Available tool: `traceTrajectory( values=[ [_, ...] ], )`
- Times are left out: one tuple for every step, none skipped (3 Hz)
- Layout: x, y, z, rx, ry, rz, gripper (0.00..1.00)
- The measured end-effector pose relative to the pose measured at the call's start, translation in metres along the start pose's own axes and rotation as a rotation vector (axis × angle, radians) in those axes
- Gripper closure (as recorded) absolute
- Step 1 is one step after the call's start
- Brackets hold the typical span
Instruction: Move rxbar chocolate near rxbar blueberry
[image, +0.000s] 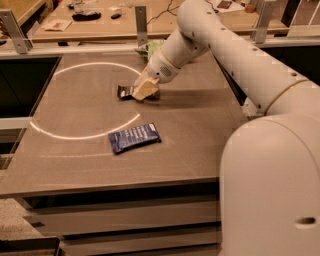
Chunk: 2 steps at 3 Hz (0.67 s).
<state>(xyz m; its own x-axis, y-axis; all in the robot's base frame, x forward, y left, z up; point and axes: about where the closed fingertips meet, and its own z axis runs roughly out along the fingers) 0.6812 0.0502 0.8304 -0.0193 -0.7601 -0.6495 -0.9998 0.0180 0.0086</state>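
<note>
The rxbar chocolate (125, 92), a small dark brown-black bar, lies on the brown table (200, 145) a little behind its middle. My gripper (143, 90) is down on the bar's middle and covers it; the left end and a bit of the right end show. The rxbar blueberry (135, 137), a flat dark blue wrapper with white lettering, lies nearer the front edge, a short way in front of the dark bar and apart from it.
A green bag (150, 49) sits at the table's back edge, partly hidden behind my arm (215, 45). A bright ring of light (75, 135) curves across the left half of the table. A cluttered bench (85, 20) stands behind.
</note>
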Motion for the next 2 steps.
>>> traceTrajectory(
  values=[
    [-0.003, 0.050, 0.004, -0.024, -0.012, -0.026, 1.00],
    [-0.003, 0.070, 0.010, -0.065, 0.008, -0.021, 1.00]
  ],
)
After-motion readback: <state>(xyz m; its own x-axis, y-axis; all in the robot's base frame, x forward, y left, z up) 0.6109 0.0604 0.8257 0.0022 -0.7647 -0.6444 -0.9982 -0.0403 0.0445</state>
